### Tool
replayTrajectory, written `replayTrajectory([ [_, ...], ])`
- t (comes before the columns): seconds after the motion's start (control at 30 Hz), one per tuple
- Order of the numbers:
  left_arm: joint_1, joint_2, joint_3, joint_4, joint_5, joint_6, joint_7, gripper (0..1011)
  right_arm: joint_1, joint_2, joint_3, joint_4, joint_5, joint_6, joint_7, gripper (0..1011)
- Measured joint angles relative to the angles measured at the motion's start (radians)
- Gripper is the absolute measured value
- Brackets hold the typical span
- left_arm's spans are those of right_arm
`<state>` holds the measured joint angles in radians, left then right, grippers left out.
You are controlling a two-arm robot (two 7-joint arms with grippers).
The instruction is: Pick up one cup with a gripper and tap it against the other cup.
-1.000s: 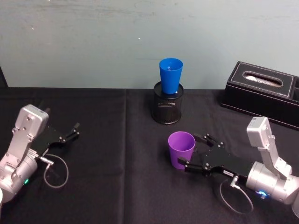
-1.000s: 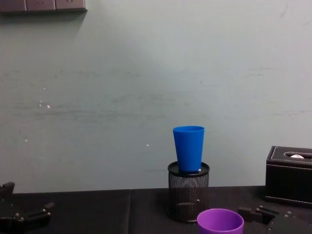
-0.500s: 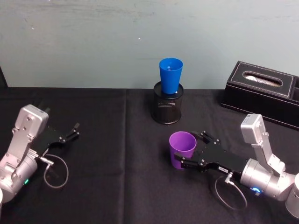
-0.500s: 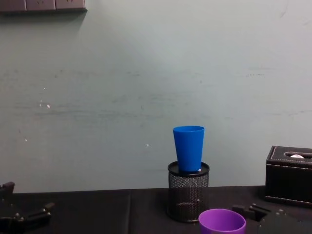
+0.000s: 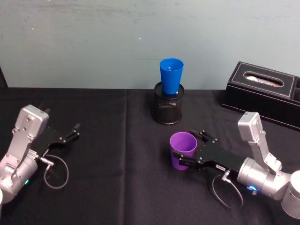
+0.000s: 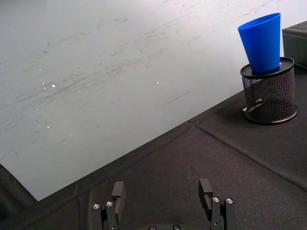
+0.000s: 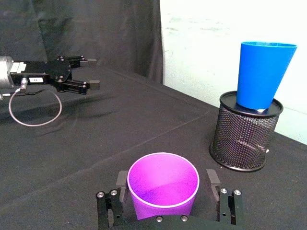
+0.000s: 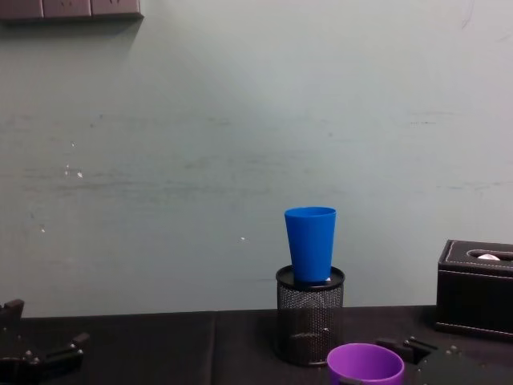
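While the purple cup (image 5: 181, 149) stands upright on the black surface (image 5: 117, 154), the right claw (image 7: 165, 178) sits low around it, spread, with one finger just beside each wall of the cup; whether they touch it cannot be told. Beyond the claw's tips and past the purple cup, well apart, the blue cup (image 5: 171, 75) stands upright on top of a black mesh holder (image 5: 168, 110). The left claw (image 6: 160, 189), also spread, rests far off to the side, holding nothing.
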<state>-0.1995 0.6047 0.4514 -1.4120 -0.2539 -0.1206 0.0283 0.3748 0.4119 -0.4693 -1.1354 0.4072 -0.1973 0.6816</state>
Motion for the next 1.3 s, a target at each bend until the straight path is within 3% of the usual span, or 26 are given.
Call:
replayTrajectory([
  [0.7,0.000,0.000,0.000,0.000,0.000,0.000,0.000,1012,-0.001,-0.008,0.005,0.012,0.014,0.004,0.009,1003],
  [0.93,0.000,0.000,0.000,0.000,0.000,0.000,0.000,1011,-0.001,-0.008,0.005,0.012,0.015,0.004,0.010,883],
  [1.0,0.000,0.000,0.000,0.000,0.000,0.000,0.000,1011,-0.001,-0.008,0.005,0.012,0.015,0.004,0.010,807],
  [1.3,0.000,0.000,0.000,0.000,0.000,0.000,0.000,1011,-0.001,-0.007,0.004,0.011,0.015,0.005,0.010,754],
])
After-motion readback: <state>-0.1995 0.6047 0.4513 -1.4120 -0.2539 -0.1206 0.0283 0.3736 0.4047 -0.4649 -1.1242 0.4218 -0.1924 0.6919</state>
